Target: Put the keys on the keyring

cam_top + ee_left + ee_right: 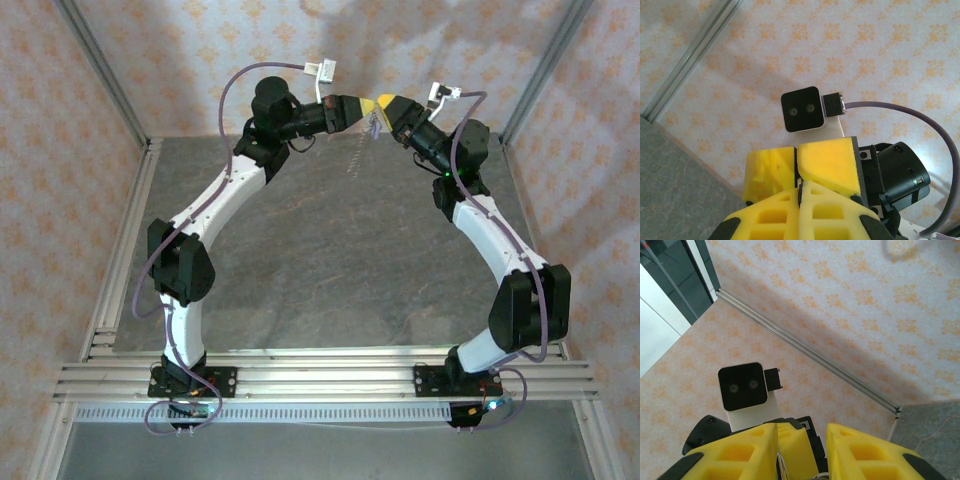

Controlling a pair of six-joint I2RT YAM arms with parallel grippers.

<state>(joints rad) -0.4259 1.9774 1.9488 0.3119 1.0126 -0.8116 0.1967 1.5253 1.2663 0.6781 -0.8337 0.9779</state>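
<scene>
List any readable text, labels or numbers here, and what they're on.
None readable.
The right arm's camera and the left arm's camera have blank white housings.
The wallpaper carries only an orange floral pattern.
Any marking on the arm bases is too small to read.

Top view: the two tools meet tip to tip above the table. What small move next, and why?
Probably ease the right tool slightly toward the shut left tool: their tips meet, and a small lilac piece, likely the key, hangs just below them, its threading too small to judge.
</scene>
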